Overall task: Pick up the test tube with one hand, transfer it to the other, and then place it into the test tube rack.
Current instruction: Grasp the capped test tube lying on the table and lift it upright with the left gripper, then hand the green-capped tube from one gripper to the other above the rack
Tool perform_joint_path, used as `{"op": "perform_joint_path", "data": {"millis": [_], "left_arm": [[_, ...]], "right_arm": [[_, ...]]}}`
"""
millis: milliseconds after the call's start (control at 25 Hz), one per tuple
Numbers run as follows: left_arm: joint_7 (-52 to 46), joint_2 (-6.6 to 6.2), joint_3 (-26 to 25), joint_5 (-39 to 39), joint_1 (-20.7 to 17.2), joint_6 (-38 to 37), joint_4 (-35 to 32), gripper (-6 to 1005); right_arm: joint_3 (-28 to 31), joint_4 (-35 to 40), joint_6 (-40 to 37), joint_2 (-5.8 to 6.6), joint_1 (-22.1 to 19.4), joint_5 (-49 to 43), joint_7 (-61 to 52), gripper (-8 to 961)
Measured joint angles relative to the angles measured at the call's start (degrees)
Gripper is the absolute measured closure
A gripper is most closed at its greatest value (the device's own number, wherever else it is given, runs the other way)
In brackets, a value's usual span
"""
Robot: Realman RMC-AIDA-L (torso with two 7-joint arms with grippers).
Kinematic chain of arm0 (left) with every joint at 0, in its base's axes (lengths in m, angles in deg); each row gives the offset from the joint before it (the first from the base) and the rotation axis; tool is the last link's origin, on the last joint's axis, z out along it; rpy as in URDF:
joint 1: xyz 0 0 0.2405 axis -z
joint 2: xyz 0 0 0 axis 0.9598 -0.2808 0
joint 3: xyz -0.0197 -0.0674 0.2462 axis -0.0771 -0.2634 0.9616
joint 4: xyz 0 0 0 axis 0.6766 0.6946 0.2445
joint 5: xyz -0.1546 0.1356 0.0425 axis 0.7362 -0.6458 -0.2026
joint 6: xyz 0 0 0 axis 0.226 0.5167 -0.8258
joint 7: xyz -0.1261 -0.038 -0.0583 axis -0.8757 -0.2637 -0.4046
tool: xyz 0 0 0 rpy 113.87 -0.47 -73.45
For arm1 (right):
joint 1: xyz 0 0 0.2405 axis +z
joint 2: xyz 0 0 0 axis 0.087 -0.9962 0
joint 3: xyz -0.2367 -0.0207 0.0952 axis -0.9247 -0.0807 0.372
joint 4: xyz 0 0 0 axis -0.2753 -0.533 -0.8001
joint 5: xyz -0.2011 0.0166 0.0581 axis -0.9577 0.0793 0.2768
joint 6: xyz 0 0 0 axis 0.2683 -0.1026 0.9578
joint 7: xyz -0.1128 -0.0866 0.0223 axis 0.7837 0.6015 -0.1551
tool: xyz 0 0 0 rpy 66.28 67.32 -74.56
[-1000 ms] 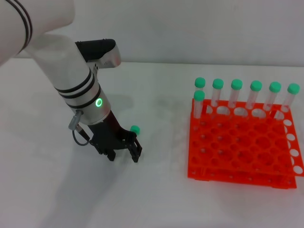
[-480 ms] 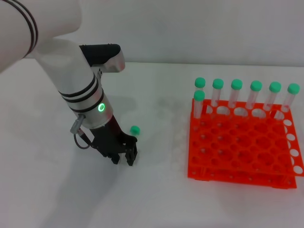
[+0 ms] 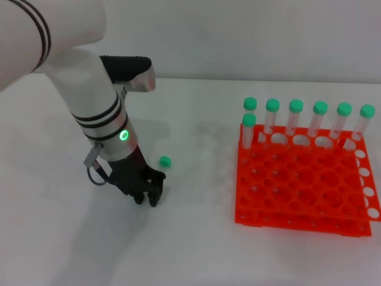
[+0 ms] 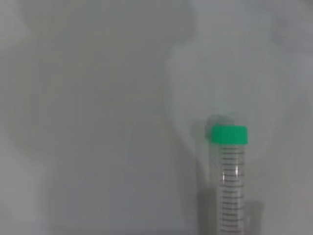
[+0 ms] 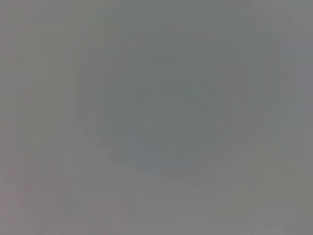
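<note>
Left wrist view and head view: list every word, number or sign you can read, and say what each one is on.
No readable text in any view.
Test tube: graduation lines run down its side; any numbers are too blurred to read.
Test tube rack: no label visible.
Left gripper: no lettering visible.

A smooth matte white table [image 3: 196, 250] meets a plain pale grey wall [image 3: 250, 36] under soft, even light.

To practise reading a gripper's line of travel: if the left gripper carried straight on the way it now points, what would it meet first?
The left gripper points steeply down, its tips at or just above the white table, so it would probably meet the table first. The test tube lies among its fingers, cap poking out; contact height is unclear.
</note>
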Motion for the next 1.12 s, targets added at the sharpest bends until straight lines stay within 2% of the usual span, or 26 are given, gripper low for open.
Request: {"op": "perform_joint_path", "data": {"millis": [400, 680, 880, 1040, 1120], "left_arm": [[3.4, -0.85, 0.0, 2.1, 0.4, 3.2, 0.3, 807], [10.5, -1.61, -0.1, 10.4, -0.1, 8.3, 2.4, 801], [27.0, -2.10, -0.1, 31.6, -3.6, 13.9, 6.7, 797], [46.8, -2.65, -0.1, 57.9, -9.7, 15.6, 6.7, 794], [57.1, -2.24, -0.1, 72.2, -13.8, 14.6, 5.9, 792]], "right_arm": [[0.0, 0.0, 0.1, -0.09, -0.1, 0.3, 0.0, 123], [0.1, 0.0, 0.1, -0.09, -0.1, 0.3, 0.0, 123], [0.1, -0.1, 0.2, -0.11, -0.1, 0.8, -0.3, 123], [0.3, -0.3, 0.4, -0.18, -0.2, 0.9, -3.7, 123], [1.3, -0.4, 0.5, -0.18, -0.4, 0.9, -6.4, 123]]}}
